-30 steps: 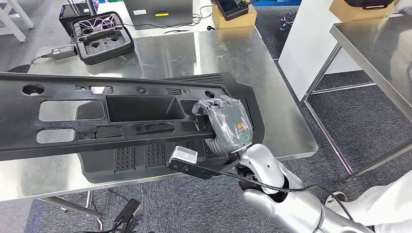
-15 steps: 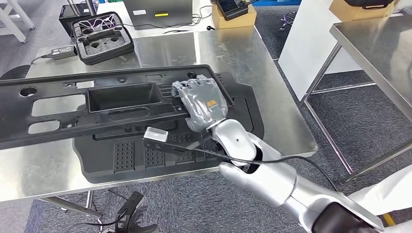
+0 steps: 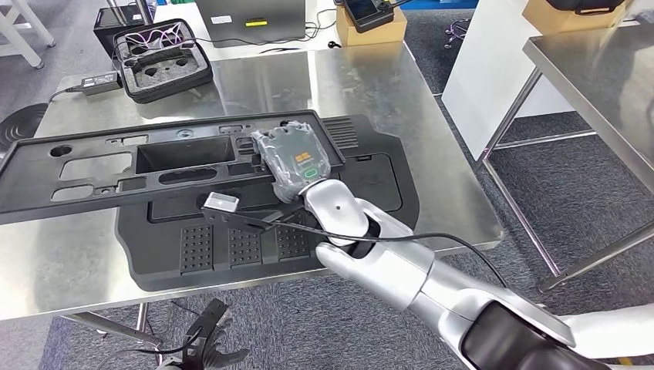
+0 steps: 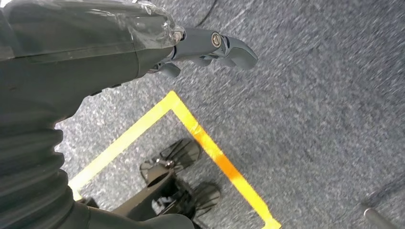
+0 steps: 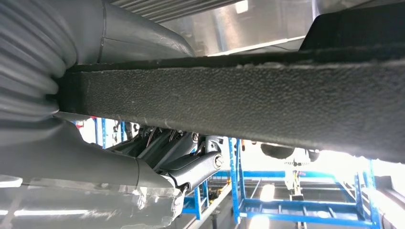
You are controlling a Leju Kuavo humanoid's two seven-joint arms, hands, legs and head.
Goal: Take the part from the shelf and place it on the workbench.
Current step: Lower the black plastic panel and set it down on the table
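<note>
A long black plastic panel [image 3: 116,166] with several cut-outs stretches left across the steel workbench [image 3: 370,85] in the head view. My right hand [image 3: 291,160], wrapped in clear film, grips the panel's right end from above. The panel lies tilted over a second, wider black part [image 3: 231,247] that rests flat on the bench near its front edge. In the right wrist view the panel's textured edge [image 5: 239,100] runs across the picture, with my right hand [image 5: 157,167] closed around it. My left hand [image 4: 210,45] hangs over grey carpet, fingers apart, holding nothing.
A black foam-lined case [image 3: 163,60] and a power adapter [image 3: 100,79] sit at the bench's back left. A cardboard box [image 3: 372,23] stands at the back. Another steel table [image 3: 601,69] is to the right. Yellow tape [image 4: 205,138] marks the carpet.
My right hand has carried the long panel forward and to the left, lower over the bench and the flat part. The arm has stretched out further.
</note>
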